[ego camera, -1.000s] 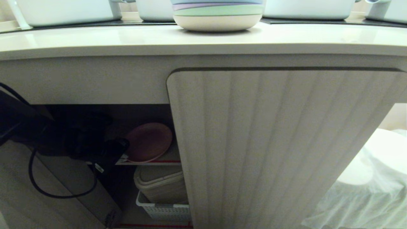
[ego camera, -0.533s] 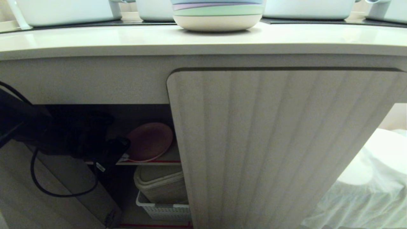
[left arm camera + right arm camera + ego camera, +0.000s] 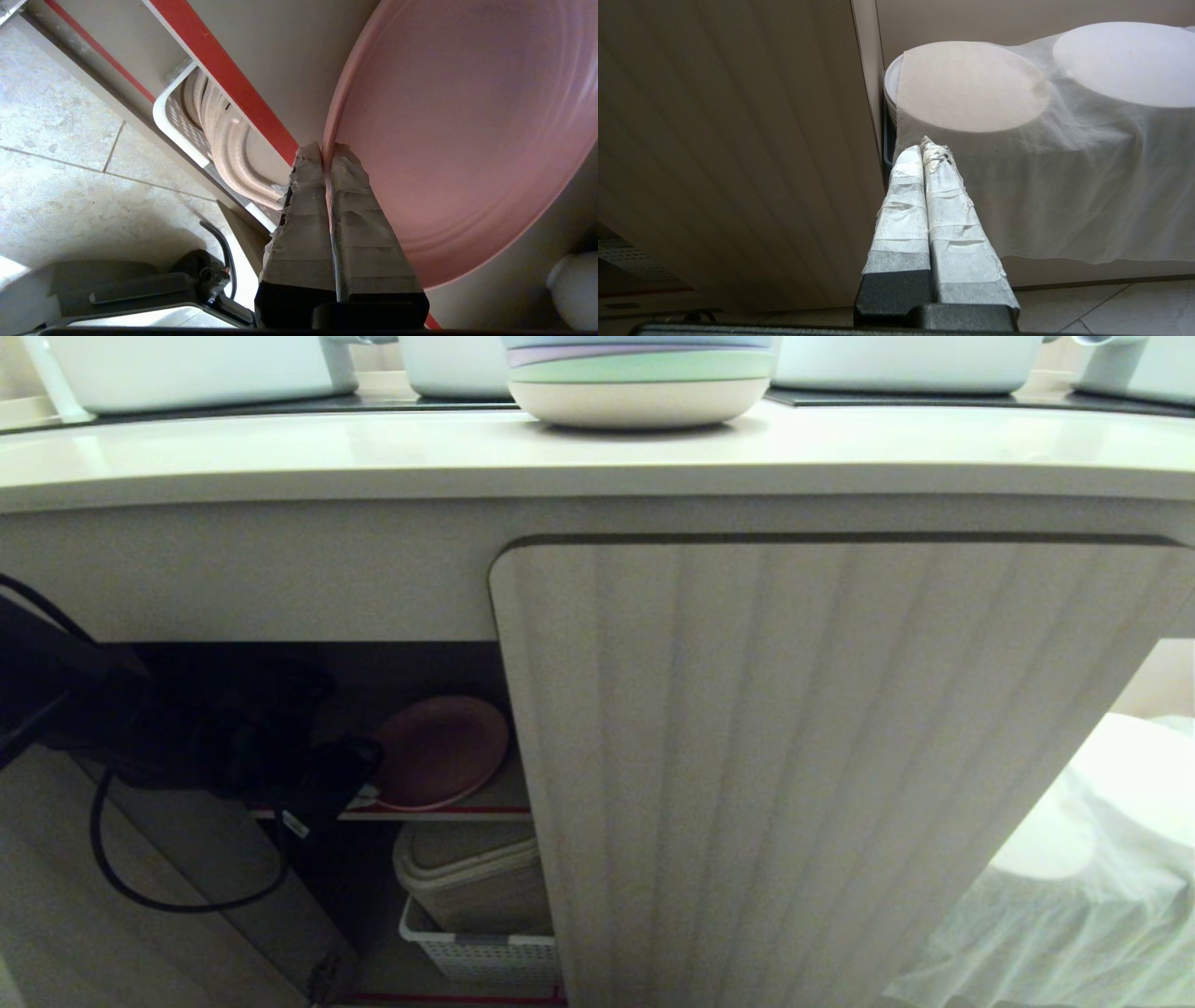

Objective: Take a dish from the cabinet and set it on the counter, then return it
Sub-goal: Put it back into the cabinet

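While it reaches in from the left edge of the head view, the left arm lies low and nearly level across the open bay of the cabinet [image 3: 747,756], its black cable looping beneath. The left gripper [image 3: 359,784] sits at the front of the upper shelf, clamped on the near rim of the dish [image 3: 443,747], which rests on that shelf at lower centre-left. The left wrist view adds what the head view hides: two taped fingers [image 3: 303,219] pressed together with the pink rim pinched between them, the shelf's red front edge [image 3: 224,70], and a white basket [image 3: 180,126] below it. Across the top runs the counter [image 3: 373,453], bearing a stack of pastel plates [image 3: 639,383]. Only its own wrist view shows the right gripper [image 3: 927,147], fingers closed on nothing, hanging beside the fluted door before a white cloth [image 3: 1064,177].
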{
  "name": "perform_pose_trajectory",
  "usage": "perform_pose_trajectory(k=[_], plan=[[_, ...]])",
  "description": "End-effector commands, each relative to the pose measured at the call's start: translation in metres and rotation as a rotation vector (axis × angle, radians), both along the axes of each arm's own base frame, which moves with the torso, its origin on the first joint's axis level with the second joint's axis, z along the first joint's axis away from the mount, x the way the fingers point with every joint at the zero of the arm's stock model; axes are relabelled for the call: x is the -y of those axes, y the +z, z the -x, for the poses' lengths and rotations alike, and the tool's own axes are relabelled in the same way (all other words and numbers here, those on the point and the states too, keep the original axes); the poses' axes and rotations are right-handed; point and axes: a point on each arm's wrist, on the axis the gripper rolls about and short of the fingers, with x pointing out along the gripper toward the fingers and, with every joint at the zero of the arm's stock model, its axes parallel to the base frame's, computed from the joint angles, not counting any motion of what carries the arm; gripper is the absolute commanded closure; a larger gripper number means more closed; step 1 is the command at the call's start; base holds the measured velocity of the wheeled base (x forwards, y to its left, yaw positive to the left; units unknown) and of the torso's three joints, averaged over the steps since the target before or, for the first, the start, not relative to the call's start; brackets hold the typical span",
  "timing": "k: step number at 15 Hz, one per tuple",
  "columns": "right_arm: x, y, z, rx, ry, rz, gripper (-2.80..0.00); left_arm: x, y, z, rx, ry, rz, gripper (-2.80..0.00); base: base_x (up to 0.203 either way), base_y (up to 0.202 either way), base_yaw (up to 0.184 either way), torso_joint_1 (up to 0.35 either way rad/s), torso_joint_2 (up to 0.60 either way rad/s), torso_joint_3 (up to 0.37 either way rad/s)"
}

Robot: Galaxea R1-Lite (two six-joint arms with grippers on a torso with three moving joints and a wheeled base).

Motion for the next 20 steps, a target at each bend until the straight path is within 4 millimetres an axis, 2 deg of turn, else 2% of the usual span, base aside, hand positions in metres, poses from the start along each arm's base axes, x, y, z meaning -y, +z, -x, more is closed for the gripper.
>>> perform_pose_trajectory(k=[1,13,14,20], plan=[[0.0000,0.0000,0.0000,0.000,0.000,0.000,0.00,-0.0001,0.0015,0.0001,0.005,0.005,0.004,0.00,0.000,0.000,0.000,0.000,0.00,0.000],[0.0000,0.0002,0.0000,0.002,0.000,0.000,0.00,-0.0002,0.0017,-0.0012,0.008,0.005,0.004,0.00,0.000,0.000,0.000,0.000,0.00,0.000],[0.0000,0.0000,0.0000,0.000,0.000,0.000,0.00,-0.0002,0.0016,-0.0018,0.010,0.007,0.004,-2.80,0.000,0.000,0.000,0.000,0.00,0.000],[0.0000,0.0000,0.0000,0.000,0.000,0.000,0.00,-0.0007,0.0053,-0.0027,0.025,0.009,0.006,-2.80,0.000,0.000,0.000,0.000,0.00,0.000]])
